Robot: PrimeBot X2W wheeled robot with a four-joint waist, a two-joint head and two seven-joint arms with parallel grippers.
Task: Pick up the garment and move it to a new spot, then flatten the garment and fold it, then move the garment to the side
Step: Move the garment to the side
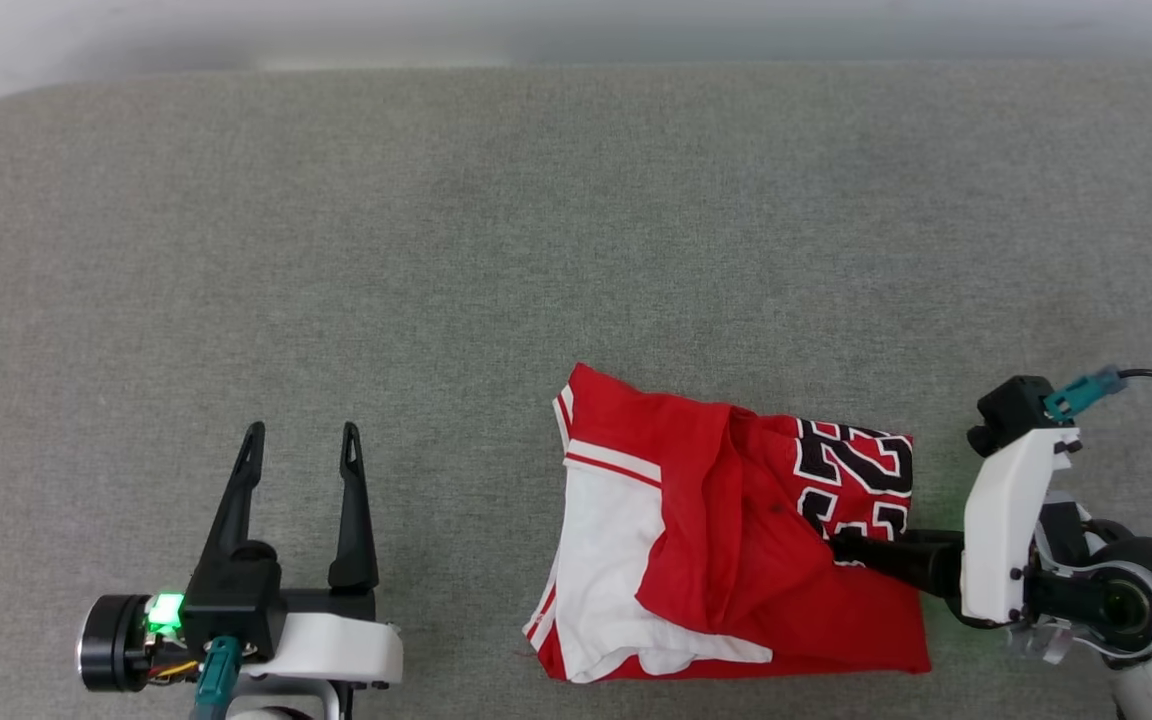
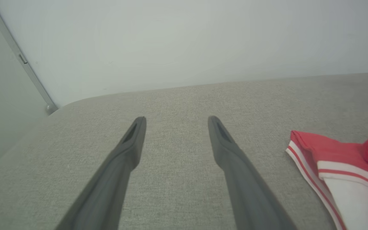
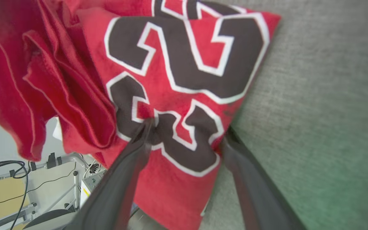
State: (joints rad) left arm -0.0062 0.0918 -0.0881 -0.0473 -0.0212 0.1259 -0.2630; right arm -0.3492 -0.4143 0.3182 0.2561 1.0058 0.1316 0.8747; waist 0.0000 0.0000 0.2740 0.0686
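Note:
The garment lies crumpled and partly folded on the grey padded table, near the front edge right of centre. It is red with a white sleeve and black numerals edged in white. My right gripper reaches in from the right with its jaws spread wide. In the right wrist view, the right gripper has one finger lying on the garment across the numerals, while the other slips under the cloth's edge. My left gripper stands open and empty at the lower left, well apart from the shirt. The left wrist view shows the left gripper over bare fabric, with the garment at the right.
The table stretches wide and bare behind and to the left of the shirt. A pale wall backs it, with a grey rail at the far left corner. Past the table's front edge, cables and equipment show on the floor.

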